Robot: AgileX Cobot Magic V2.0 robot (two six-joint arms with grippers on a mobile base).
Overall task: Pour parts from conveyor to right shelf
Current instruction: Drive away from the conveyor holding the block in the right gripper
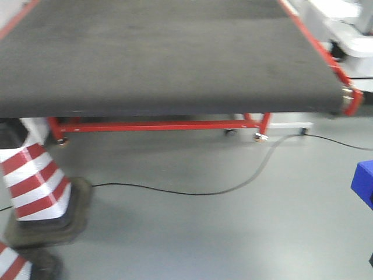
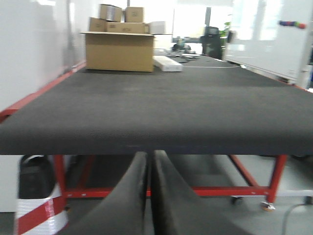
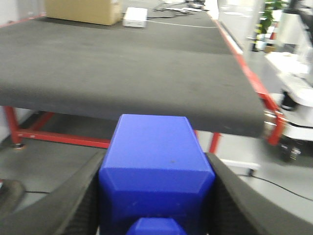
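Between the fingers of the right tool (image 3: 156, 196), just short of the conveyor belt's (image 3: 122, 63) near end, sits the blue part (image 3: 155, 156), clamped on its flat side faces. It looks rigid, light and glossy, so likely slippery; those flanks suit a hold better than the nub (image 3: 155, 227). The left tool (image 2: 148, 196) is pinched shut, empty.

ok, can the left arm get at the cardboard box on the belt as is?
Probably not. The left gripper sits shut in front of the near edge of the belt; the cardboard box stands at the far end, the whole belt between.
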